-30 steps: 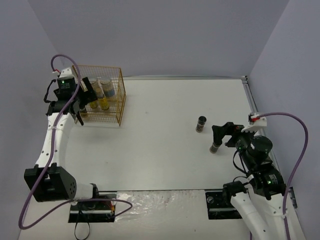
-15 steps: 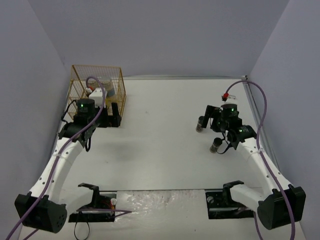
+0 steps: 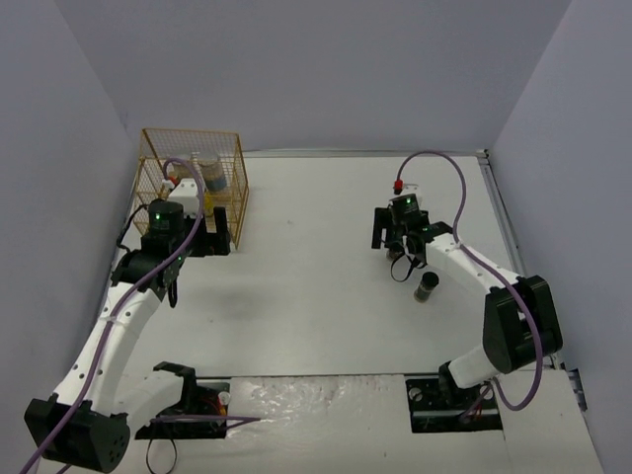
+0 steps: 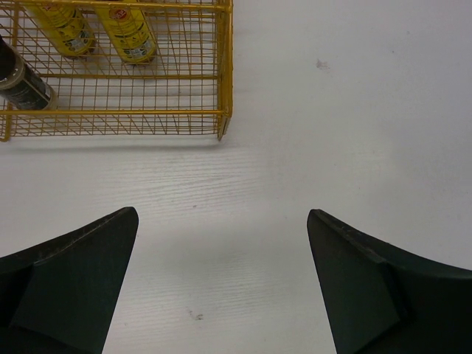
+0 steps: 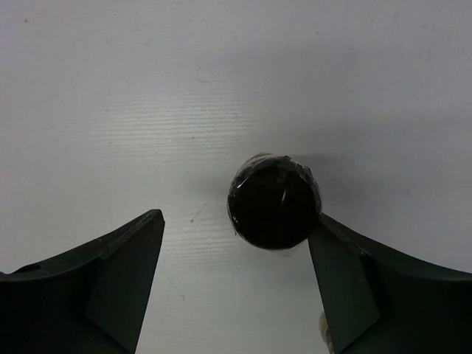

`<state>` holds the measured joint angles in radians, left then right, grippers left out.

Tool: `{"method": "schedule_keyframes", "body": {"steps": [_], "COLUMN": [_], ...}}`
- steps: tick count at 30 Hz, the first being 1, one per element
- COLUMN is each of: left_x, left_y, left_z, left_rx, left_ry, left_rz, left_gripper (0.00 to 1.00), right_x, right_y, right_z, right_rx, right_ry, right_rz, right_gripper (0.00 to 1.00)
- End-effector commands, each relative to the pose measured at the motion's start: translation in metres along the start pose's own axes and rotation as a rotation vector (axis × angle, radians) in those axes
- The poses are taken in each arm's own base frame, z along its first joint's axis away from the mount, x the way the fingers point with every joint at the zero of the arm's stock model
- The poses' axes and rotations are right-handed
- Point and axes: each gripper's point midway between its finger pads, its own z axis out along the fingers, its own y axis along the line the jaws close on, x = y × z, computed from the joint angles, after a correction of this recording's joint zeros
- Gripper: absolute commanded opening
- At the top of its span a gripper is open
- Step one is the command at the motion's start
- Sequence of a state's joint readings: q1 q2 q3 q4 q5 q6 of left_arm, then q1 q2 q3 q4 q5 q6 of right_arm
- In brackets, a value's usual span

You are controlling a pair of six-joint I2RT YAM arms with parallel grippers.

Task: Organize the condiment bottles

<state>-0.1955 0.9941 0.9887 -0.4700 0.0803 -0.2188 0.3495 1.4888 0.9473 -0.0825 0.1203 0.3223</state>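
Observation:
A short dark jar with a black lid (image 5: pixel 274 200) stands on the white table between the fingers of my right gripper (image 5: pixel 236 243). The jaws are still apart: the right finger (image 5: pixel 346 265) touches the lid's edge and the left finger is well clear. From above, my right gripper (image 3: pixel 397 242) covers that jar. A second dark jar (image 3: pixel 427 287) stands just in front of it. My left gripper (image 4: pixel 221 280) is open and empty over bare table in front of the gold wire rack (image 4: pixel 225 88). The rack holds two yellow-labelled bottles (image 4: pixel 129 33), a dark jar (image 4: pixel 22 82) and a pale blue-labelled jar (image 3: pixel 212 176).
The rack (image 3: pixel 237 212) stands at the table's far left, by the left wall. The table's right edge rail (image 3: pixel 499 212) runs close behind the right arm.
My left arm drew back out of the rack and now hovers in front of it. My right arm swung over to the farther dark jar and its jaws have narrowed around it.

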Motion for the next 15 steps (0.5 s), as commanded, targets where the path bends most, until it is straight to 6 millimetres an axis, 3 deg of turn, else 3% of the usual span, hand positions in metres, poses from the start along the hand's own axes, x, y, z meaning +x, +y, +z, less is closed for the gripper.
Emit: {"method": "schedule_keyframes", "body": {"steps": [1,5,12,15], "left_x": [-0.021,-0.021,-0.019,-0.018], "left_y": [0.002,0.004,0.006,0.007], "left_z": [-0.007,-0.008,-0.007,-0.007], "left_rx": [-0.016,-0.03,-0.04,-0.043], "left_ry": [-0.077,-0.077,-0.071,-0.07], "left_rz": [0.014,0.013,0.018,0.018], "left_gripper": [0.97,0.97,0.97,0.97], "right_x": [-0.031,-0.031,-0.025,-0.023], "right_y": [0.003,0.009,0.003,0.006], "right_z": [0.009,0.017,0.033,0.038], "right_rx": [0.065,0.063,0.122,0.104], "right_ry": [-0.125,-0.149,-0.144,-0.133], "right_rz": [0.035,0.029,0.016,0.007], "right_gripper": [0.7,0.62,0.58,0.48]}}
